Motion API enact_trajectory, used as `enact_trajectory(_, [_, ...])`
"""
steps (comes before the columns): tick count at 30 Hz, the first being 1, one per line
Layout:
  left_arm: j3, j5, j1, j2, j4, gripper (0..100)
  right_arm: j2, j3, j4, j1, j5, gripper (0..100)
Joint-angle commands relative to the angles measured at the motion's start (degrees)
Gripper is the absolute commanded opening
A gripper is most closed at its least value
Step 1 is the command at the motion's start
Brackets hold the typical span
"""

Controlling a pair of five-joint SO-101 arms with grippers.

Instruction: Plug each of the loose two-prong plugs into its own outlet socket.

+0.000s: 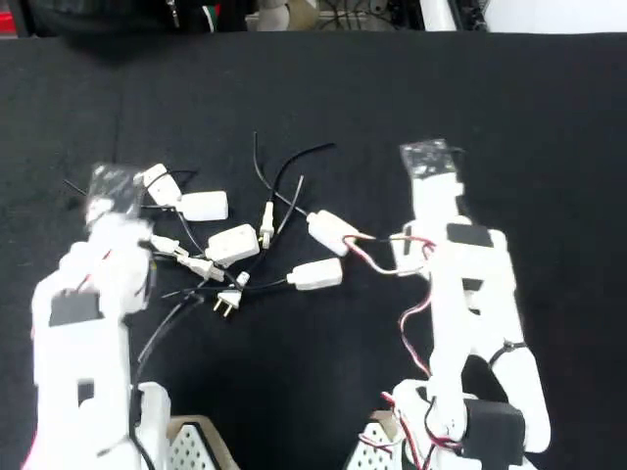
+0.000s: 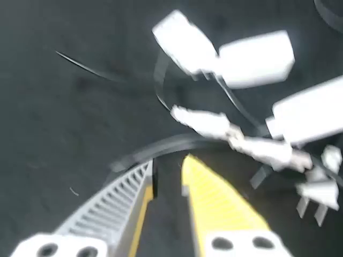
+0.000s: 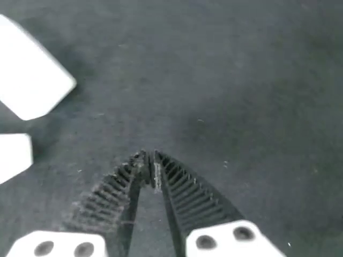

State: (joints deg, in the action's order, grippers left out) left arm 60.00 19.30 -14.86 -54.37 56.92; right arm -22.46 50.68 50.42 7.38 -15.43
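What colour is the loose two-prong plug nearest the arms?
White; the plug shows best in the high view.

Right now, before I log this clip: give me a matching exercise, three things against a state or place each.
Things:
1. right gripper
2. left gripper
3. plug with bare prongs

States:
A. lying loose, in no socket
B. shut, over bare black cloth
C. slightly open, tips near a black cable

Pairs: 1-B, 2-C, 3-A.
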Motion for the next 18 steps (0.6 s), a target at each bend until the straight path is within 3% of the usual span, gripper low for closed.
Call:
enact_trajectory(1, [-9.36, -0.26, 4.0, 13.01, -1.23, 14, 0.13, -1.36, -0.88, 1.23, 1.41, 2.5])
enact_trajectory(10, [-25.45, 1.14, 10.42, 26.81, -0.88, 23, 3.21, -1.45, -3.16, 1.05, 2.29, 2.5])
enact_trajectory(18, [-33.63, 20.22, 18.77, 40.0, 3.87, 24, 10.68, -5.49, -2.9, -0.18, 1.14, 2.4])
